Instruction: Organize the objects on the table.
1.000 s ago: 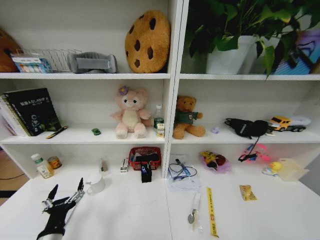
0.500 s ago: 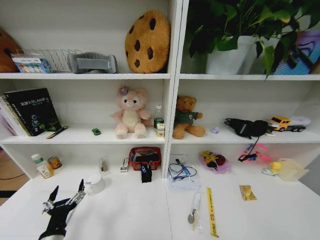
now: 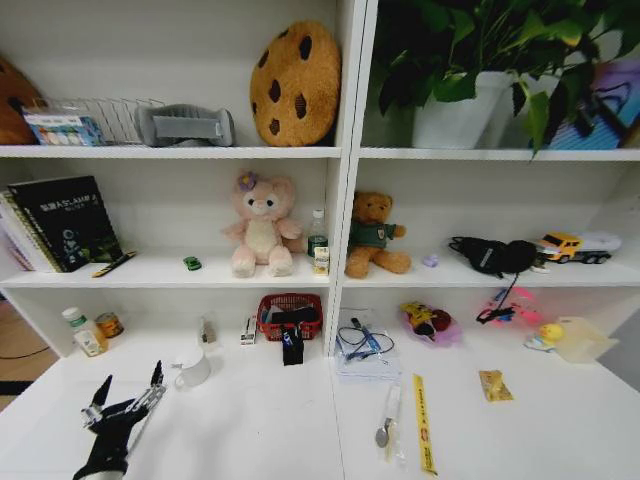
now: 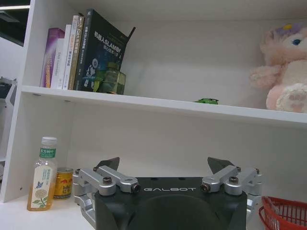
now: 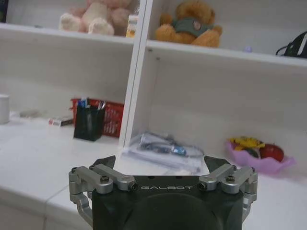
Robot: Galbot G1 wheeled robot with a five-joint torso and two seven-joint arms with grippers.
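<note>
My left gripper [image 3: 130, 378] hovers open and empty over the front left of the white table [image 3: 260, 420], just short of a white mug [image 3: 192, 368]. The left wrist view has its fingers [image 4: 164, 163] spread wide, facing the shelf unit. A tiny green toy car [image 3: 192, 263] sits on the middle shelf [image 4: 207, 101], left of a pink plush. Pens [image 5: 85, 102] with blue and dark tops stand in a black holder [image 3: 291, 347] in front of a red basket. My right gripper [image 5: 160, 160] is open with nothing in it, low over the table.
A yellow ruler [image 3: 424, 423] and a spoon [image 3: 386, 425] lie at centre right. A bottle [image 3: 80, 332] and a can [image 3: 109, 324] stand at the back left. The red basket [image 3: 290, 312], a bagged cable [image 3: 365, 350] and a pink bowl [image 3: 430, 322] line the back.
My left gripper has drawn back slightly toward the table's front edge, staying open. My right gripper has moved up. Nothing else has moved.
</note>
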